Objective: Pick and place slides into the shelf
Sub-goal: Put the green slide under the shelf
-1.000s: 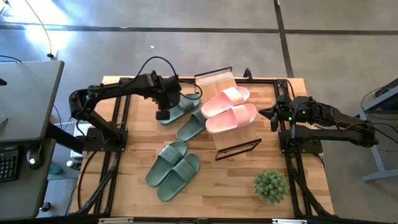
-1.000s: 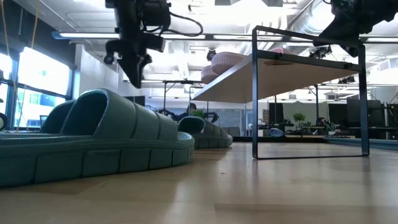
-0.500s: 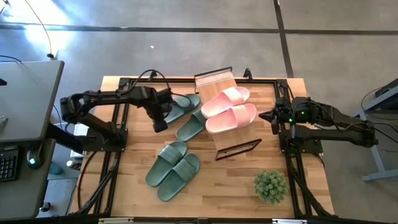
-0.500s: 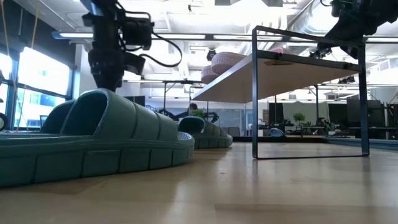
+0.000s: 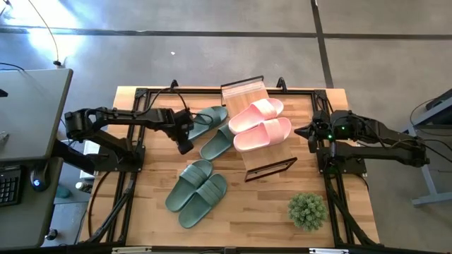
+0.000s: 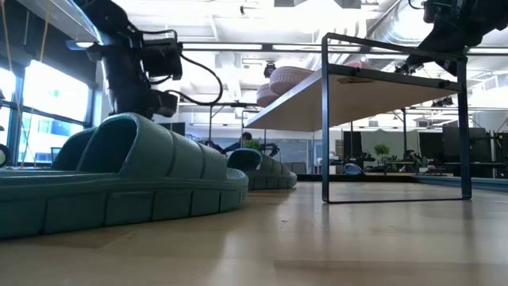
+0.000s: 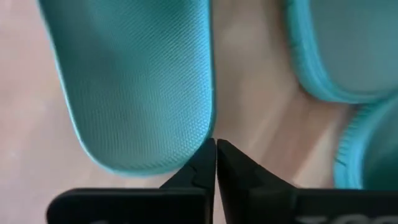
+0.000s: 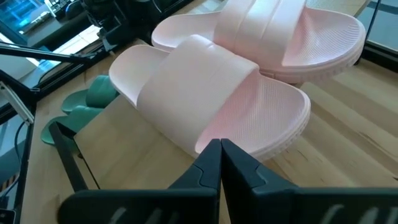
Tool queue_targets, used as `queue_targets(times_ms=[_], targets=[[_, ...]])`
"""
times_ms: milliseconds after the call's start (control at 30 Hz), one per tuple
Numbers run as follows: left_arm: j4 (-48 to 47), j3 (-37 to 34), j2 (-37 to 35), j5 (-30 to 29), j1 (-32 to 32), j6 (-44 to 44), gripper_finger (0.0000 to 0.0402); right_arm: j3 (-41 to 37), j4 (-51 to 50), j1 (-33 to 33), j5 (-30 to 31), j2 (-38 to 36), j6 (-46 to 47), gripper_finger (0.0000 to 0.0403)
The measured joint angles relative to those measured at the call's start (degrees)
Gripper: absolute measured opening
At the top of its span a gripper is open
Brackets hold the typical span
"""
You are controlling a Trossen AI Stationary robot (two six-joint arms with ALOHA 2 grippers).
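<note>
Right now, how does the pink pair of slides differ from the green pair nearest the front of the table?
The pink pair is pale pink and lies on the shelf; the front green pair is sage green and lies on the tabletop. The pink slides sit by the waiting right gripper, the green ones nearer the left gripper. Both pairs lie side by side, straps up.

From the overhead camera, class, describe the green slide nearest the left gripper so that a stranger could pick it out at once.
Start at the shelf holding the pink pair. Two green slides lie on the table beside it, toward the left arm. The one meant is the farther of these from the shelf, its heel end by the shut left gripper; unlike the other green pair near the table's front, it lies at the back.
</note>
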Motion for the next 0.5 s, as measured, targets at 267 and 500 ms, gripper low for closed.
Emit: queue_targets(times_ms=[267, 500], targets=[[-0.68, -1.82, 0.04, -8.42, 0.0, -2.19, 0.0005, 0.0, -0.1, 0.0, 0.04, 0.0, 0.15, 0.0], [7.41, -1.83, 0.04, -10.42, -0.02, -0.64, 0.0005, 0.0, -0.1, 0.0, 0.06, 0.0, -0.09, 0.0]])
